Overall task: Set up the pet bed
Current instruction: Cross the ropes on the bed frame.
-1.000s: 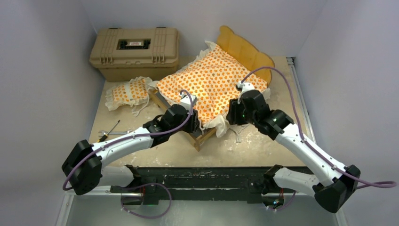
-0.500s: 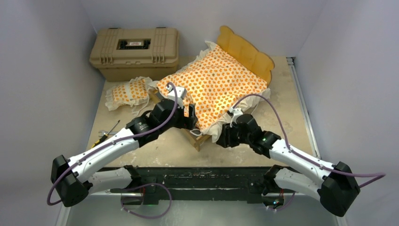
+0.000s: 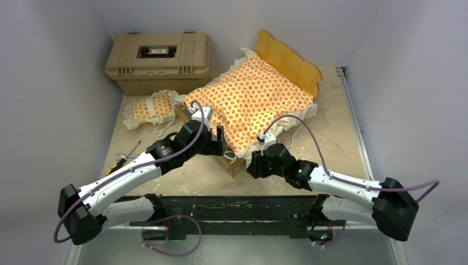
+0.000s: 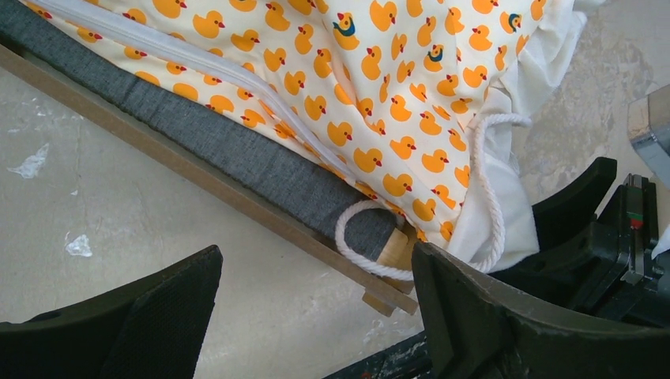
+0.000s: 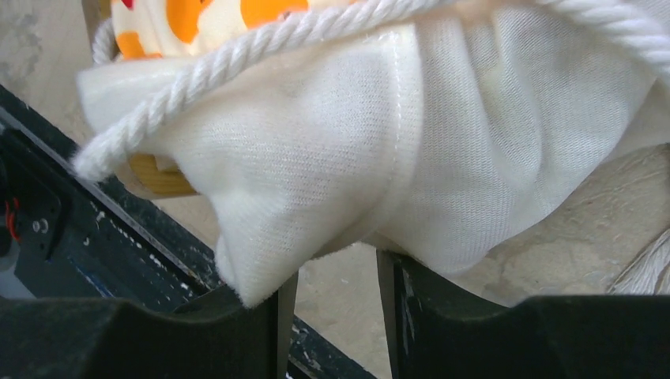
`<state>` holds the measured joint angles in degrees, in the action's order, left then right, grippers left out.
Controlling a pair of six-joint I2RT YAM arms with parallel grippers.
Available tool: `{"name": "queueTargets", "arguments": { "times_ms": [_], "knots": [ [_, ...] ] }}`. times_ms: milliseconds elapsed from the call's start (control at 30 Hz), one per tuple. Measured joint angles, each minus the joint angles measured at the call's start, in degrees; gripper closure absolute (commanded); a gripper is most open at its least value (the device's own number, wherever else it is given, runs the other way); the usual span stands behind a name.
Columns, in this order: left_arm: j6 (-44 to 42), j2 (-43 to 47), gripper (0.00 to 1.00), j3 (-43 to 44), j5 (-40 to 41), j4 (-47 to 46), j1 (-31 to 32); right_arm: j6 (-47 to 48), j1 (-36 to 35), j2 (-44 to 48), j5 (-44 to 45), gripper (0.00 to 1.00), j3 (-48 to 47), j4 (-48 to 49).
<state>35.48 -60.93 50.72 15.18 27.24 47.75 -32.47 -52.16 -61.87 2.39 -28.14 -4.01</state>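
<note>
The pet bed's light-wood frame (image 3: 234, 163) with scalloped headboard (image 3: 287, 58) stands at the table's middle. The duck-patterned mattress cushion (image 3: 248, 99) lies on it, its white ruffle hanging over the near corner. In the left wrist view the wooden rail (image 4: 205, 180), grey base (image 4: 237, 150), mattress (image 4: 371, 79) and a white cord loop (image 4: 365, 262) show. My left gripper (image 3: 219, 142) (image 4: 316, 304) stands wide open beside the near-left rail, holding nothing. My right gripper (image 3: 255, 164) (image 5: 328, 316) is open at the near corner, with the ruffle (image 5: 355, 158) draped over its fingertips. The matching pillow (image 3: 149, 107) lies left of the bed.
A tan plastic hard case (image 3: 158, 59) stands at the back left. A screwdriver (image 3: 126, 154) lies near the left front edge. Walls close in on both sides. The black base rail (image 3: 237, 207) runs along the near edge.
My left gripper has opened and let go of the mattress edge, drawing back slightly. My right arm has swung from the mattress's right side down to the near corner ruffle.
</note>
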Motion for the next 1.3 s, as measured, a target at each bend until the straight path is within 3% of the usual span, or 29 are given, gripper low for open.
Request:
{"name": "queueTargets", "arguments": {
  "times_ms": [133,367,567,733,867,1167,1300],
  "knots": [
    [-0.1,0.4,0.10,-1.2,-1.9,-1.6,0.1,-2.0,-0.3,1.8,2.5,0.54,0.0,1.2],
    [-2.0,4.3,0.09,-11.3,-4.5,-7.0,3.9,-4.9,-0.3,5.4,6.0,0.53,0.5,1.0],
    [-5.9,2.2,0.09,-11.8,0.7,-10.0,16.7,-7.6,-0.3,12.5,12.9,0.44,0.8,-1.0],
    [-10.1,-11.3,0.09,-1.5,9.6,-8.9,30.6,-12.2,-0.3,21.2,23.4,0.28,-0.6,-9.1],
    [-11.7,-23.5,0.09,8.3,14.2,-6.6,37.0,-16.7,-0.3,25.9,33.5,0.16,-7.1,-18.9],
    [-12.3,-46.4,0.09,24.3,23.5,6.2,38.5,-21.8,-0.3,30.7,49.2,0.11,-18.9,-32.0],
    [-12.0,-52.8,0.17,26.2,28.5,11.8,38.5,-21.9,-0.3,31.5,50.8,0.10,-19.0,-33.3]
  ]
}}
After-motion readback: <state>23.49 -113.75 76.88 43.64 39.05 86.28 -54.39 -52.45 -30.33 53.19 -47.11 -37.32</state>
